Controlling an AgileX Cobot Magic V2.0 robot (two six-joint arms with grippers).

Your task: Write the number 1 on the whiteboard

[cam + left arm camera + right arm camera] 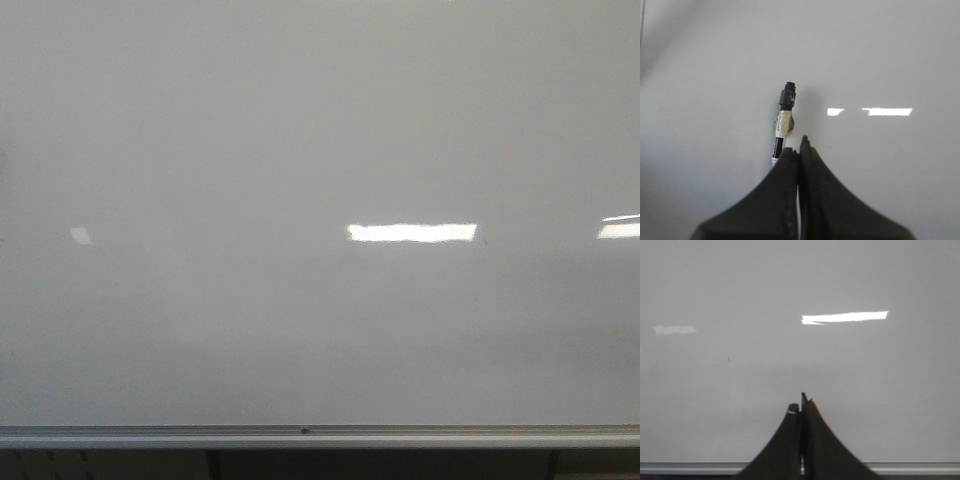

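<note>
The whiteboard [300,130] fills the front view, glossy white-grey, with its silver frame rail [200,436] along the lower edge. No black stroke of the number 1 shows on it in any view. Neither gripper shows in the front view. In the left wrist view my left gripper [799,147] is shut and empty, facing a marker [782,125] with a white labelled body and a black end [788,93]. I cannot tell whether that end touches the board [880,55]. In the right wrist view my right gripper [800,405] is shut and empty, facing the board [740,290] just above the rail [690,468].
Bright rectangular light reflections [411,232] lie on the board, with another at the right edge [620,229] and a small one at the left [80,235]. Dark space shows below the rail [380,465].
</note>
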